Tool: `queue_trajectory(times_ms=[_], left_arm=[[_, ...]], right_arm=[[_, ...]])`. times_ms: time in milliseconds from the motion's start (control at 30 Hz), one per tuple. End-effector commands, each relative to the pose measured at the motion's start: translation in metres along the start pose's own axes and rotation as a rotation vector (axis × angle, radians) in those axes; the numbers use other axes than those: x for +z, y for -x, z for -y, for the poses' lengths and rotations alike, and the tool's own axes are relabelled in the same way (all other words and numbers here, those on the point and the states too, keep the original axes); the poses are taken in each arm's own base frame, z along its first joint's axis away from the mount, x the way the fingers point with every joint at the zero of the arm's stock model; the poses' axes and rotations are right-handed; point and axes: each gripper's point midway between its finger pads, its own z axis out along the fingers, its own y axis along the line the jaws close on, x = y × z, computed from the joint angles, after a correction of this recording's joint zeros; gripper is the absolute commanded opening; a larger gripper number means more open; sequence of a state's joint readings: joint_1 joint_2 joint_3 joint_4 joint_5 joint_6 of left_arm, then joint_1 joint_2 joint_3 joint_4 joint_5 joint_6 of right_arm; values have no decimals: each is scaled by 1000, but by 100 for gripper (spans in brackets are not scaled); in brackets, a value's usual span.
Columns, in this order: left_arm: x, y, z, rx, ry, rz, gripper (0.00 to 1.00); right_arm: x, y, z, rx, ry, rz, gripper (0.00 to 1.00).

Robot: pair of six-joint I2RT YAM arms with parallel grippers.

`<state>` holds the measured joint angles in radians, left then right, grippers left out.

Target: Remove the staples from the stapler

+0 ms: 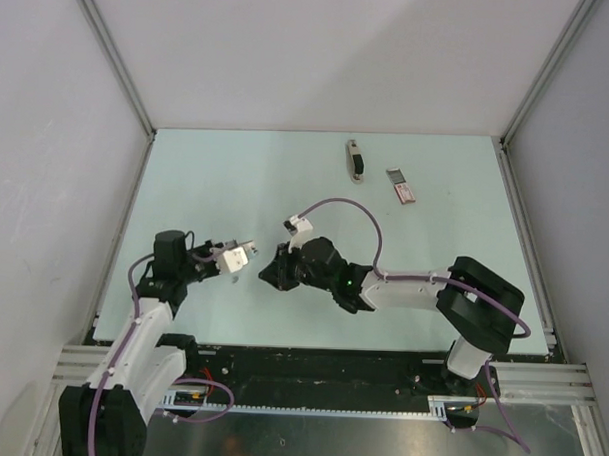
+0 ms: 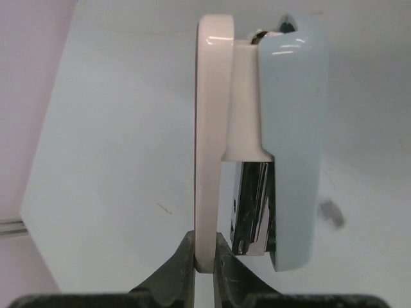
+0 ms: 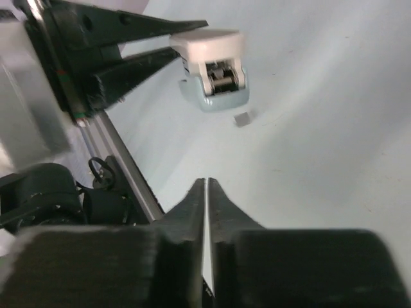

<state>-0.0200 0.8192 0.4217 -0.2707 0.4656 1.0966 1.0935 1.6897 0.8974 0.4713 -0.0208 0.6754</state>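
We hold the stapler [image 1: 235,256] in the left pincer [image 2: 205,253], whose fingers are clamped on the white base arm alone. That grip leaves the pale blue top free of the base, with the metal magazine [image 2: 253,205] bared between them, which we judge is the reason for holding it there. The right pincer [image 3: 206,189] hangs just beside the stapler, pointed at its far end. Its fingers are pressed together with nothing that we can see between them, so we judge it is placed to prod or pull at the magazine. A small grey bit of the staples [image 3: 243,118] lies on the table [image 1: 286,177] just beside the stapler's far end. Whether more sit in the magazine we cannot tell. A pink-and-white little box [image 1: 402,185] lies well beyond the stapler.
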Motion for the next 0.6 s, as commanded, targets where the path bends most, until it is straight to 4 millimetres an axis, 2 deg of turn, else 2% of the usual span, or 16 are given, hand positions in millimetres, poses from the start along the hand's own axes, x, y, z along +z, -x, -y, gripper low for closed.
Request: queue_trajectory(times_ms=[0, 167, 300, 400, 467, 567], left_arm=[[-2, 0, -25, 222, 136, -15, 13], [0, 5, -31, 224, 144, -13, 14], [5, 20, -28, 137, 120, 27, 15], [9, 30, -33, 19, 92, 37, 15], [17, 26, -32, -68, 46, 4, 16], [28, 14, -29, -181, -11, -67, 17]], right_arm=[[-10, 14, -16, -111, 95, -2, 0], [-7, 7, -10, -120, 94, -29, 0], [-2, 18, -18, -81, 127, 17, 0], [0, 25, -18, -69, 125, 36, 0], [-1, 33, -10, -75, 89, 57, 0], [-10, 59, 19, -75, -23, 108, 1]])
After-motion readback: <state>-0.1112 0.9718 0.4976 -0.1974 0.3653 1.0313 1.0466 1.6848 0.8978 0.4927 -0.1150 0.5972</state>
